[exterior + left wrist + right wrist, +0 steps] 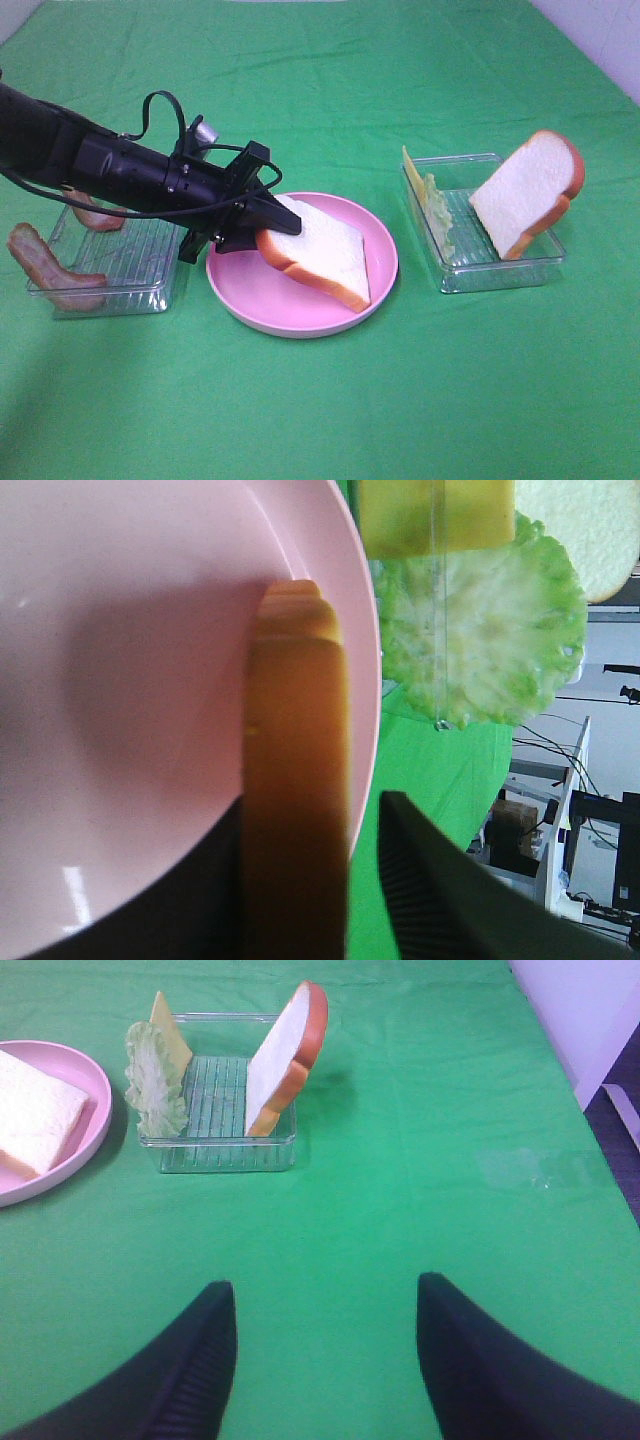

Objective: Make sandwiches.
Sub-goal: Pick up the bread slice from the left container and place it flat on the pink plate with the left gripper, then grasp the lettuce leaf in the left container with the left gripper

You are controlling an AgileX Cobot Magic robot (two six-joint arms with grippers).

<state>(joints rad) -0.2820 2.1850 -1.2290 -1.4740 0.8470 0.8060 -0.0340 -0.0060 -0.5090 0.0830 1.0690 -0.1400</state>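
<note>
Two white toy bread slices with orange-brown crust are all the sandwiches amount to at this point, and they lie well apart.

From the high camera, the plate slice [325, 250] lies on the round pink plate [300, 322] in the middle of the green cloth-covered surface [320, 420]. The tray slice [528, 190] stands on edge in the clear plastic tray [500, 285] at the plate's three o'clock, together with the pale green lettuce leaf [438, 215] and the yellow-orange cheese square [407, 165]. At the plate's nine o'clock a second clear tray [110, 300] carries the reddish-brown bacon strips [45, 262]. The left claw [270, 232] sits at the plate slice's nine o'clock end.

The left wrist camera shows that slice's crust [295, 780] edge-on over the plate. One finger [440, 900] stands clear of it with green cloth showing between, so we read the jaws as parted around the slice, not clamped on it.

The right wrist camera shows the right claw [325, 1285] spread wide with nothing in it, over bare cloth and well short of the tray.

We judge every piece to be light. The bread looks thick and firm enough to pinch across its faces near the crust. The lettuce and cheese are thin and will probably bend or slip, so we would take them squarely by their upstanding top edges. The bacon is curved and may roll in the grip.
</note>
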